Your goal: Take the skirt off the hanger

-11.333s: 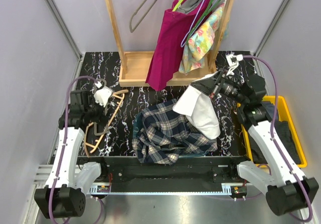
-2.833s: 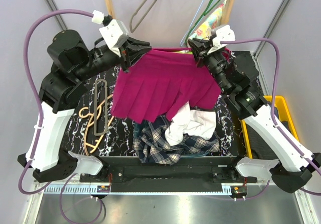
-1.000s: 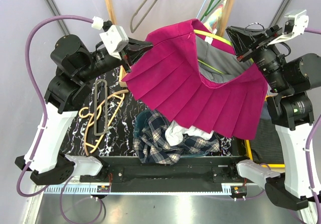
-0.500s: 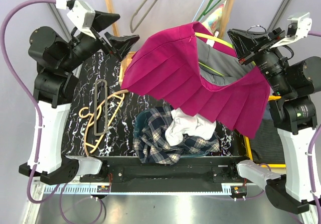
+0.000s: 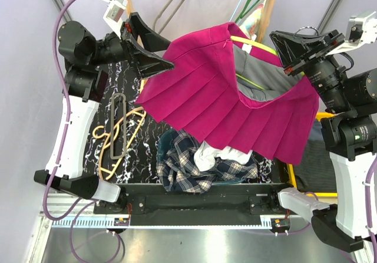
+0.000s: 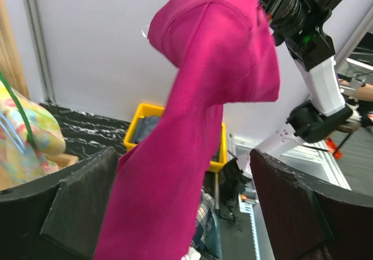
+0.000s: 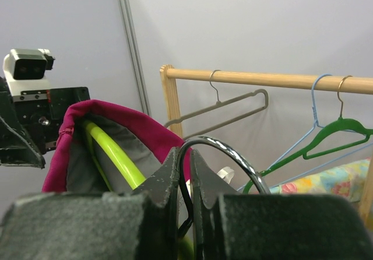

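Right hand (image 7: pixel 185 155) clamped on the chrome wire hook (image 7: pixel 224 149) of a lime-green hanger (image 7: pixel 113 152). Left hand (image 5: pixel 165 55) spread wide at left edge of skirt (image 5: pixel 235 109): magenta, pleated, grey lining.

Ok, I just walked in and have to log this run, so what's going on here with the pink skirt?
Two robot arms are working a magenta skirt off a yellow-green hanger. The right gripper has its jaws shut on the hanger's metal hook, holding hanger and skirt up in the air. The left gripper has its jaws wide open, with the skirt's fabric hanging between them, not gripped. The skirt is still on the hanger.
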{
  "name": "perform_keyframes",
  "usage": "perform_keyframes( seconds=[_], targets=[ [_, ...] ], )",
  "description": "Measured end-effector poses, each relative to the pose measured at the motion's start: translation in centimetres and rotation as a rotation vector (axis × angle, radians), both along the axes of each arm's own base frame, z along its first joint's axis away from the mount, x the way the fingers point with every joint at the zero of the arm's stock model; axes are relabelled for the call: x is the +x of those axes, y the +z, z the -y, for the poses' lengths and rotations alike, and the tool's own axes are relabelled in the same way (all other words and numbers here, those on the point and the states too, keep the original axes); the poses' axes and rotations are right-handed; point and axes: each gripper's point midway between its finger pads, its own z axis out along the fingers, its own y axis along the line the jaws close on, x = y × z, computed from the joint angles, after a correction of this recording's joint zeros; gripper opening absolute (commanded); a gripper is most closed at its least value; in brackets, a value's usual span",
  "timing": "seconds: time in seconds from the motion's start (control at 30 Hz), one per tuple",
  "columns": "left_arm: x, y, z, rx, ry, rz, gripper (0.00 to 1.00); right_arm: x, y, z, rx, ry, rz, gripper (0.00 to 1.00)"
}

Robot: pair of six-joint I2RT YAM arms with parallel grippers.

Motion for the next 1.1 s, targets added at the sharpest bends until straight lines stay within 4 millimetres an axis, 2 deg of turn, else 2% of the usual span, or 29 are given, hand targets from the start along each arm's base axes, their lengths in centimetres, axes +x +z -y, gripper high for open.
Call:
perform_keyframes(
  seconds=[0.1,0.13,0.2,0.23,0.27,0.3,0.33,0.47,0.63,0.87,1.0,1.1],
  targets=[
    [0.1,-0.2,-0.1,0.003,-0.014,-0.016,0.95,-0.2,0.2,-0.1,0.01,0.015,-0.001,0.0],
    [0.0,-0.2,-0.1,0.002,-0.017,-0.018,0.83,-0.3,0.2,-0.2,0.014,0.02,-0.003,0.0],
    [-0.2,0.1,0.0,-0.004,-0.03,-0.015,0.67,-0.1,0.2,-0.3,0.023,0.027,-0.009,0.0],
    [-0.3,0.2,0.0,-0.005,-0.04,-0.009,0.53,0.0,0.3,-0.4,0.028,0.03,-0.01,0.0],
    [-0.5,0.2,0.2,-0.005,-0.054,-0.004,0.26,0.1,0.3,-0.5,0.032,0.035,-0.012,0.0],
    [-0.6,0.2,0.3,-0.003,-0.069,-0.006,0.11,0.2,0.3,-0.6,0.035,0.04,-0.014,0.0],
    [-0.6,0.3,0.5,0.0,-0.082,-0.006,0.02,0.5,0.2,-0.7,0.037,0.045,-0.019,0.0],
    [0.2,-0.2,0.8,0.016,-0.113,-0.001,0.0,1.0,0.0,-1.0,0.038,0.053,-0.032,0.0],
    [1.1,-0.2,0.3,0.028,-0.101,-0.003,0.0,1.3,-0.6,-0.7,0.027,0.029,-0.033,0.0],
    [1.6,2.1,-1.6,0.03,-0.052,0.069,0.0,1.2,-4.3,1.4,0.022,-0.095,-0.071,0.0],
    [1.2,2.3,-1.8,0.039,-0.058,0.077,0.0,0.6,-6.0,2.8,0.039,-0.164,-0.082,0.0],
    [1.2,2.1,-1.8,0.045,-0.064,0.061,0.0,0.2,-6.5,3.7,0.052,-0.204,-0.081,0.0]
  ],
)
